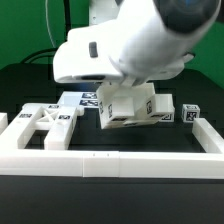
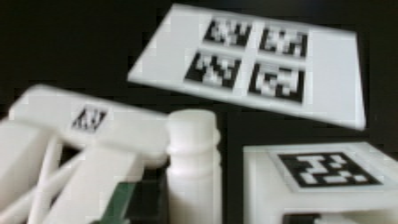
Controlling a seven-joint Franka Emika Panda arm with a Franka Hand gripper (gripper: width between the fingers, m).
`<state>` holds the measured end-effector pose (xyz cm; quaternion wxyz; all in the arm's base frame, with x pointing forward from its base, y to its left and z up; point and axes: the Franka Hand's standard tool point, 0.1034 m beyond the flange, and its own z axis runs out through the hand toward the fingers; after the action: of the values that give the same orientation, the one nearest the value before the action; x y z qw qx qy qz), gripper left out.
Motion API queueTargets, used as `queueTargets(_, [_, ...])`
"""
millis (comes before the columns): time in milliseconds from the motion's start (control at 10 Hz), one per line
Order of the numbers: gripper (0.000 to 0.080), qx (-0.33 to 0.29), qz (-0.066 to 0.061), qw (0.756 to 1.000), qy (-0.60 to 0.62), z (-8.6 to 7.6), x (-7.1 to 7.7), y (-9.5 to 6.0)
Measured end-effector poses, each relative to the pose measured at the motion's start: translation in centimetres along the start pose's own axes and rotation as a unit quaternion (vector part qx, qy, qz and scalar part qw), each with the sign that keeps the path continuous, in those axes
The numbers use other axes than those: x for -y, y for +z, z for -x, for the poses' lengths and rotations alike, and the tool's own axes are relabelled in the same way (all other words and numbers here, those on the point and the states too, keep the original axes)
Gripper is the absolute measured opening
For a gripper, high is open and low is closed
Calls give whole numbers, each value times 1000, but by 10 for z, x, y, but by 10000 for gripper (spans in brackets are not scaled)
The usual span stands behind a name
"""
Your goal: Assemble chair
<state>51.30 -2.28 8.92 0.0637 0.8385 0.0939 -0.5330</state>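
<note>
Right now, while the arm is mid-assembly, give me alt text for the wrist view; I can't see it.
Close to the camera, a rounded white peg stands beside a tagged chair part with slanted bars and a tagged white block. Beyond them, the marker board with four tags lies flat on the dark table.
</note>
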Motion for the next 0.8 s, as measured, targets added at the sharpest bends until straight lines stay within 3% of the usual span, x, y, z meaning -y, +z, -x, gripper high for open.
queueTargets(200, [254, 76, 7, 997, 12, -2, 0, 11])
queueTargets(400, [254, 78, 11, 997, 7, -7, 1, 19])
queueTargets(500, [336, 73, 8, 997, 7, -3, -1, 19])
queueTargets(600, [513, 75, 5, 997, 9, -7, -6, 20])
queueTargets(700, [513, 67, 6, 998, 9, -8, -7, 18])
queueTargets(800, [623, 70, 3, 998, 10, -4, -7, 18])
